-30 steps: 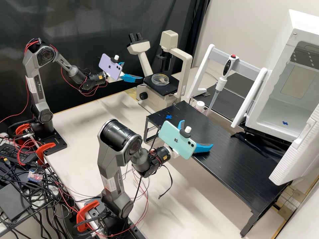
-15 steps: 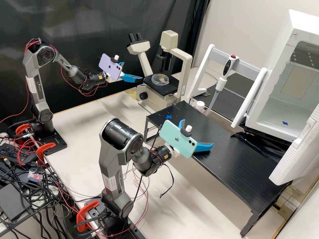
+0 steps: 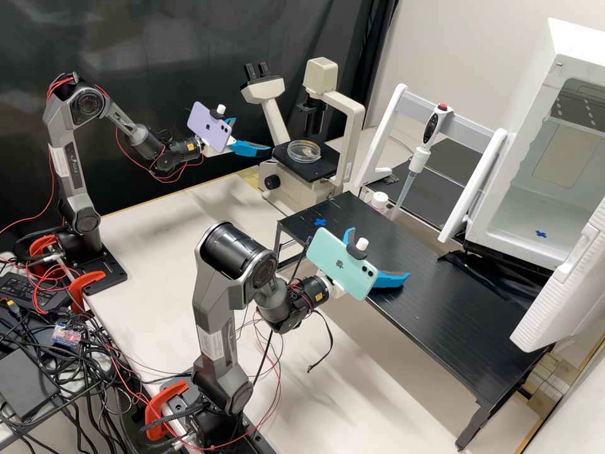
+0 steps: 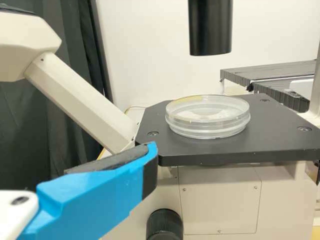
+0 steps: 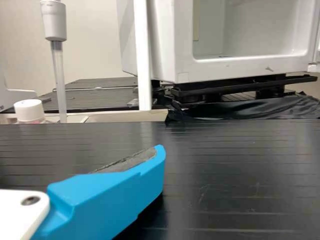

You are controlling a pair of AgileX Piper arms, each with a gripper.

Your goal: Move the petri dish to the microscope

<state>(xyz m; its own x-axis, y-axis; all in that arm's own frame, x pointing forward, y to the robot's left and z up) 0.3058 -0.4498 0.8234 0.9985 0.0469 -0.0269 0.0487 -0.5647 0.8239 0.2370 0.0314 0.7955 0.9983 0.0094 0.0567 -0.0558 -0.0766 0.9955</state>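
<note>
One petri dish (image 4: 207, 127) lies flat on the microscope stage (image 4: 280, 145), apparently for viewing; your left gripper (image 3: 253, 133) nearby and right gripper (image 3: 377, 251) over the black table (image 3: 441, 315) stand wide, likely for clearance.

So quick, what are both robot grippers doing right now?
Left gripper: open and empty, by the microscope stage.
Right gripper: open and empty, by the black platform.
</note>
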